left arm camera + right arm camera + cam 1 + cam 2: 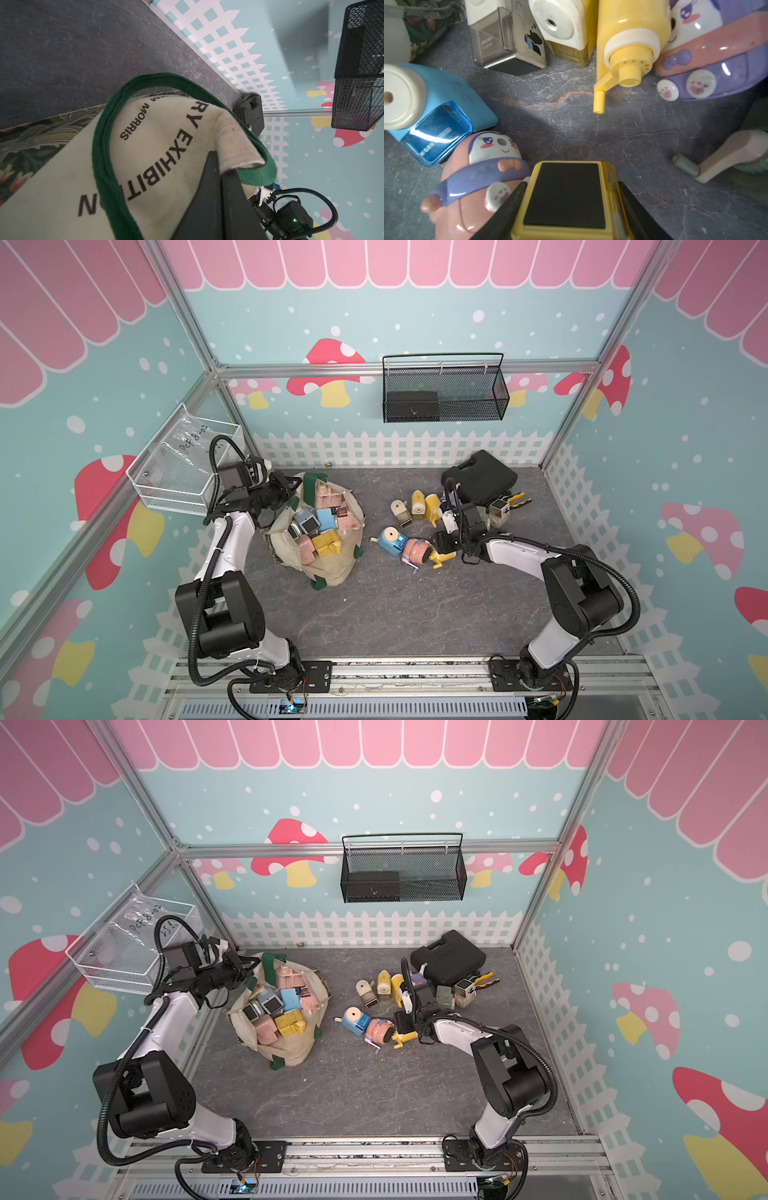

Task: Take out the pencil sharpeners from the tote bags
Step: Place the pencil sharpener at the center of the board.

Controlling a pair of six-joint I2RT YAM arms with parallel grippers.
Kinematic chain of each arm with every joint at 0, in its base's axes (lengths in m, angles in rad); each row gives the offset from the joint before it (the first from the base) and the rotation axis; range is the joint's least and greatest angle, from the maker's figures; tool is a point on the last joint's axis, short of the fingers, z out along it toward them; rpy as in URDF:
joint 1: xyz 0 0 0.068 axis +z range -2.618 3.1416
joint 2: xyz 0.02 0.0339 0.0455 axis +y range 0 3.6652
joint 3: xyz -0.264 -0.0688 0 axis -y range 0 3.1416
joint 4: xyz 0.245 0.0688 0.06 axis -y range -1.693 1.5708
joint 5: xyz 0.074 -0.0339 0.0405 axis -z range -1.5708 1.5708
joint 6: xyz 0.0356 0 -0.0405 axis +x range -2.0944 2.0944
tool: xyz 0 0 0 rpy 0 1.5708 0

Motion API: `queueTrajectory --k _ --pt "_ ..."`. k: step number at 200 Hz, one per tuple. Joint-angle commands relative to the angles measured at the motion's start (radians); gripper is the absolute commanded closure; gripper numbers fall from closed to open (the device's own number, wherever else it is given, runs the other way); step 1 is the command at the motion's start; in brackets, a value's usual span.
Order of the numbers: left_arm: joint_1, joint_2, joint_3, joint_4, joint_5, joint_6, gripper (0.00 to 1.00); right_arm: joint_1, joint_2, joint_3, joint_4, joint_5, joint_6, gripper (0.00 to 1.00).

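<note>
Since the canvas bag [328, 570] is floppy and would slump shut by itself, the left hand [221, 168] is clenched on its rim right by the green strap [104, 145]. That props the mouth open, I'd guess so the other arm can reach in. The right hand [572, 185] is low over the bench [415, 614], well apart from the bag, gripping a yellow sharpener [564, 195] from both sides. Looks to me like it's parking it among the loose sharpeners [392, 539] already lying out there. Plenty of sharpeners [326, 522] are piled in the bag's mouth, with pink, blue and yellow on top. No idea how many more are buried under that layer. In both top views the right arm covers its own fingertips and part of the black case [486, 477] behind it. The left wrist camera only catches the outside of the bag, nothing inside. A purple sharpener [733, 83] is cut off at the edge of the right wrist view.
</note>
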Motion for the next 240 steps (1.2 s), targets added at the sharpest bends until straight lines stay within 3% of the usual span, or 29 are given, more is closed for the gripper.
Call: queueTrajectory --k 1,18,46,81,121,160,201,240 --pt "0.007 -0.006 -0.002 0.033 0.017 -0.007 1.00 0.002 0.012 0.025 0.015 -0.012 0.020 0.31" --pt "0.007 -0.005 -0.002 0.034 0.018 -0.007 1.00 0.003 0.013 0.029 0.015 -0.017 0.012 0.23" --pt "0.008 -0.006 -0.002 0.033 0.017 -0.007 1.00 0.002 0.001 0.026 0.014 -0.011 0.002 0.18" --pt "0.007 -0.007 -0.002 0.032 0.017 -0.005 1.00 0.003 -0.054 0.012 0.029 -0.021 -0.044 0.17" --pt "0.008 -0.007 -0.003 0.031 0.015 -0.005 1.00 0.003 -0.214 -0.060 0.106 -0.006 -0.098 0.19" --pt "0.007 -0.007 -0.004 0.032 0.015 -0.004 1.00 0.015 -0.349 -0.109 0.209 -0.121 -0.131 0.22" --pt "0.007 -0.007 -0.005 0.032 0.015 -0.005 1.00 0.190 -0.370 -0.081 0.256 -0.096 -0.239 0.23" --pt "0.007 -0.009 -0.005 0.032 0.015 -0.005 1.00 0.376 -0.252 0.054 0.260 -0.072 -0.284 0.24"
